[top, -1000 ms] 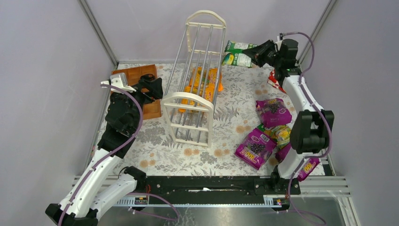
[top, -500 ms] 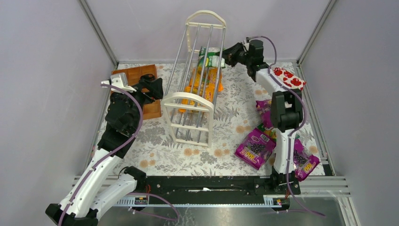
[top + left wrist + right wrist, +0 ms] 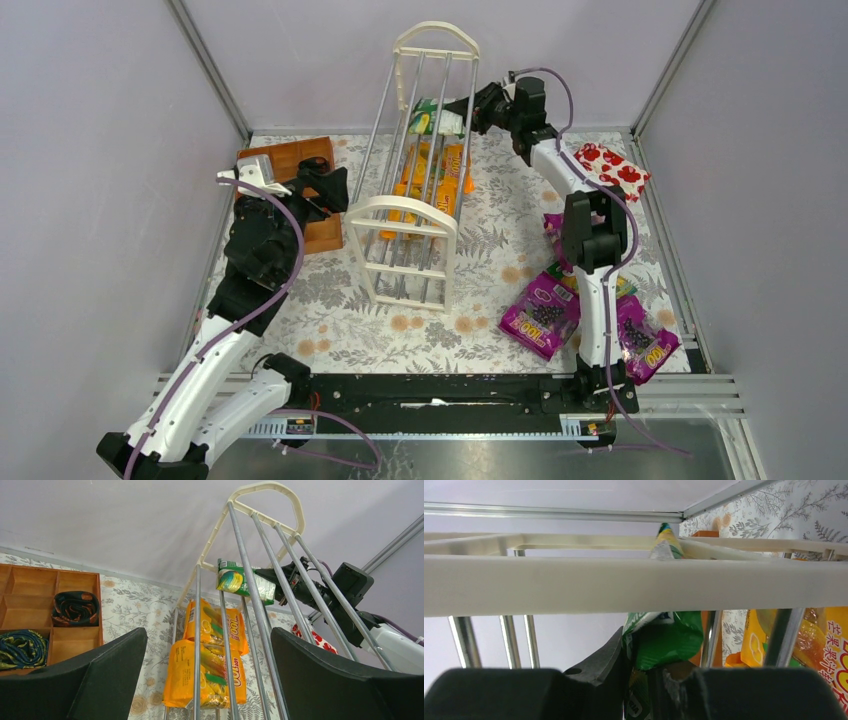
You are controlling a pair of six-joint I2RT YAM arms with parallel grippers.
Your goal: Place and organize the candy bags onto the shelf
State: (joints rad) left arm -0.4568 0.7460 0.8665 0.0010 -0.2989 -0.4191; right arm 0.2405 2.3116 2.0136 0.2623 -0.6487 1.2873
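Observation:
The cream-white shelf lies tilted mid-table, its silver rods running toward the back wall. Two orange-yellow candy bags rest inside it, also visible as orange bags in the left wrist view. My right gripper reaches in at the shelf's far end, shut on a green candy bag that sits among the upper rods. The green bag is pinched between its fingers under a shelf bar. My left gripper hangs open left of the shelf, holding nothing.
Several purple candy bags and a yellow-green one lie at the right, partly under the right arm. A white packet with red shapes lies at the back right. A brown wooden tray sits behind the left gripper.
My right arm has swung left from the back right corner with the green bag and pushed it in among the shelf's far rods. The left arm has not moved.

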